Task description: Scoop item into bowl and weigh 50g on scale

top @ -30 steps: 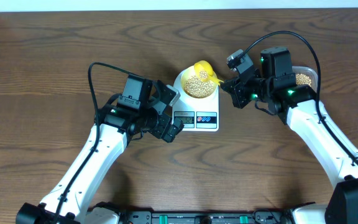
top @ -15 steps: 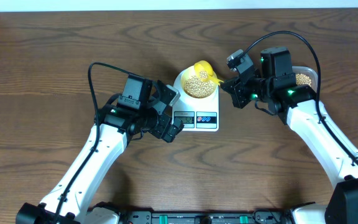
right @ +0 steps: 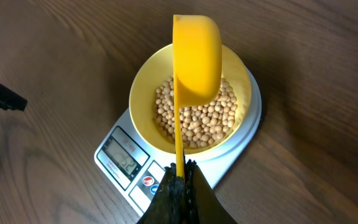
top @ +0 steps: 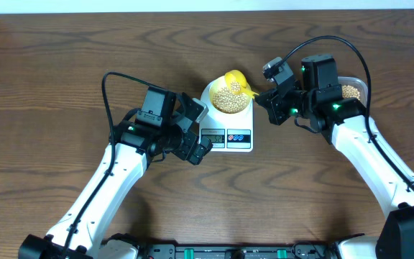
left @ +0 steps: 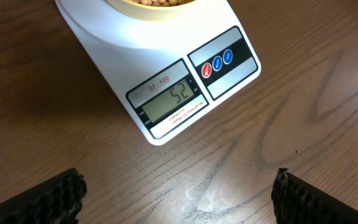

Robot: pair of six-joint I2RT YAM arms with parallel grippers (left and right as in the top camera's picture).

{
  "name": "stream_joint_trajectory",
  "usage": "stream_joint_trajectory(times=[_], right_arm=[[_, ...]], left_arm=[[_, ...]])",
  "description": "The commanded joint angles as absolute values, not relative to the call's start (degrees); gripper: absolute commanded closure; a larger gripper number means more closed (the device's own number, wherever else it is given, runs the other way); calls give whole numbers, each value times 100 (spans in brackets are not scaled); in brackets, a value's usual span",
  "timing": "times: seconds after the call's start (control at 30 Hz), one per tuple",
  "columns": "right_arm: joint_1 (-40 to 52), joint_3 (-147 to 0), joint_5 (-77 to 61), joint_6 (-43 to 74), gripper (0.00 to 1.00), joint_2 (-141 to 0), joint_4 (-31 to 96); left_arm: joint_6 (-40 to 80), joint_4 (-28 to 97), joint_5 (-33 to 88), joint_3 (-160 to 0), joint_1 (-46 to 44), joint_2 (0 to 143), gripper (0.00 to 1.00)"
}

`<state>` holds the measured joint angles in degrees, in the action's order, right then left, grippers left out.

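Right wrist view looks straight down on the scale, where the pale-yellow bowl sits centred on the weighing plate with a layer of beans covering its bottom. The right gripper is clenched on the thin handle of the yellow scoop. It holds the scoop above the scale and over the bowl with its rounded back turned to the side, a pose that looks meant to let the last beans drop inside the rim and not onto the plate. The left gripper hangs just in front of the scale with its jaws spread wide and nothing between them. This seems less a reach than a way to aim its camera at the display, which appears to read 52, a shade over the target. To the right of the scale, well apart, the clear tub of beans sits partly hidden behind the right arm. Weighing looks close to done, perhaps wanting a few beans taken back out.
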<state>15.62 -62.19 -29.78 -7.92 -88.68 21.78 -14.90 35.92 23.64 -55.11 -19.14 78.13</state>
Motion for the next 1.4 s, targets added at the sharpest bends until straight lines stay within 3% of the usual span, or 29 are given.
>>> stream_joint_trajectory(times=[0.0, 0.93, 1.37], right_arm=[[1581, -6294, -3017, -731, 99, -8917, 2167], [1579, -6294, -3017, -705, 99, -8914, 2163], [1319, -6294, -3061, 1387, 99, -8914, 1979]], left_arm=[[-1542, 3599, 2314, -5520, -1898, 7861, 2], [-1542, 3599, 2314, -5520, -1898, 7861, 2], [-1542, 3597, 2314, -5520, -1898, 7861, 2]])
